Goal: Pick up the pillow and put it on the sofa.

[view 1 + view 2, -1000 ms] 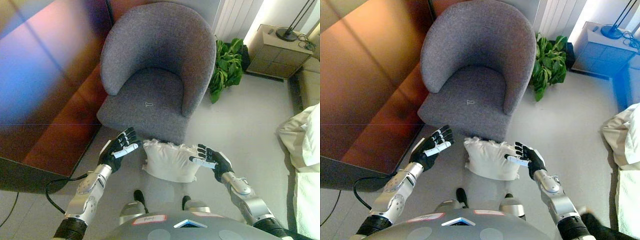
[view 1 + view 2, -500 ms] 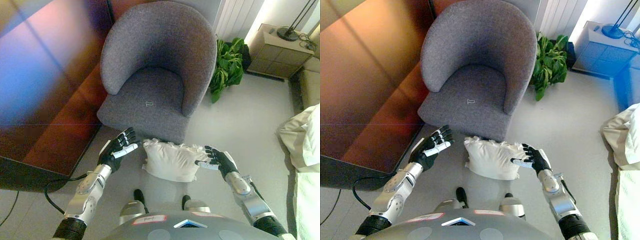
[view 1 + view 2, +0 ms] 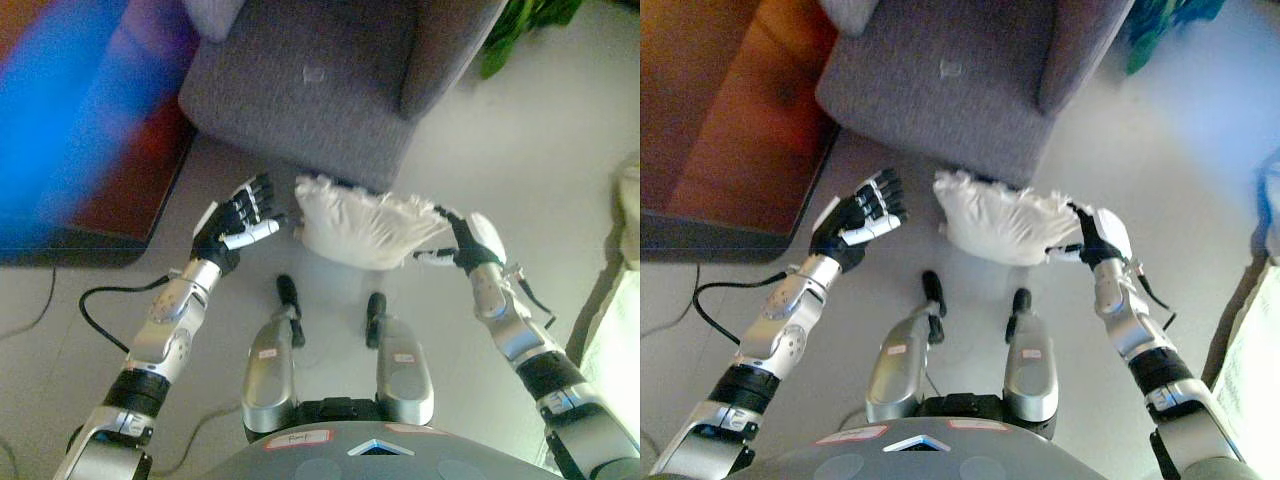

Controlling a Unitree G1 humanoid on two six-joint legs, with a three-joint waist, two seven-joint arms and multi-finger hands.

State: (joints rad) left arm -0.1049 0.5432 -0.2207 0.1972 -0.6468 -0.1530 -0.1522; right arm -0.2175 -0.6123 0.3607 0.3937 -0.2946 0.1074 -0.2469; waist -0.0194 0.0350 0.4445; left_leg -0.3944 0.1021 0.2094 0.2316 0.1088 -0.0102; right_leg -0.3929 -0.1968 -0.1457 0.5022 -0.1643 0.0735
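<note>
The pillow lies on the floor just in front of the sofa. The left hand is just left of it, the right hand against its right end.

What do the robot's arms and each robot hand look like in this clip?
Both arms are silver-grey, jointed metal segments with dark bands. The left robot hand and right robot hand are dark, with white finger covers; the right shows a white cover on its back.
</note>
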